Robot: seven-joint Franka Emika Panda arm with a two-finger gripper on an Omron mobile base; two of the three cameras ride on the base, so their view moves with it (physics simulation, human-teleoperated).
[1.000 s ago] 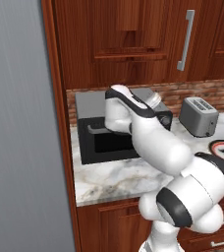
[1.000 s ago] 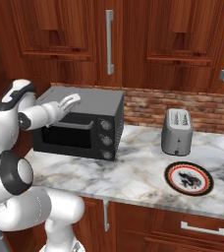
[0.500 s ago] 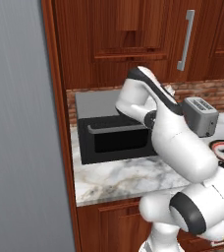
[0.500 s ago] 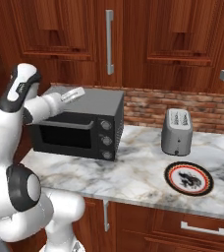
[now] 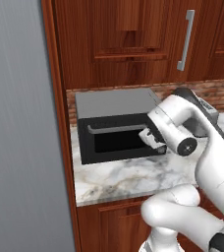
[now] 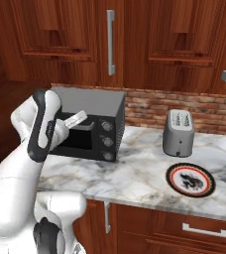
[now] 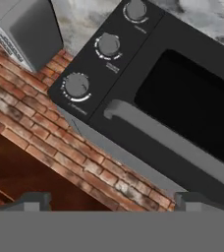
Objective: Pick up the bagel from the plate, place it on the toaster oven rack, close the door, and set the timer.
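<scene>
The gripper (image 7: 111, 201) hangs before the toaster oven with its fingertips spread and nothing between them — apparently squaring up to the three knobs (image 7: 76, 85) to set the timer. The door (image 5: 121, 139) stands shut, handle (image 7: 173, 145) across its glass. The plate (image 6: 190, 179) sits bare beside the silver toaster (image 6: 179, 132); presumably the bagel is inside.

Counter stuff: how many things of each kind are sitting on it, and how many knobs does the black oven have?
Toaster ovens: 1
Silver toasters: 1
Plates: 1
Total on the counter: 3
Oven knobs: 3
The pincer is in front of the oven's shut door.
</scene>
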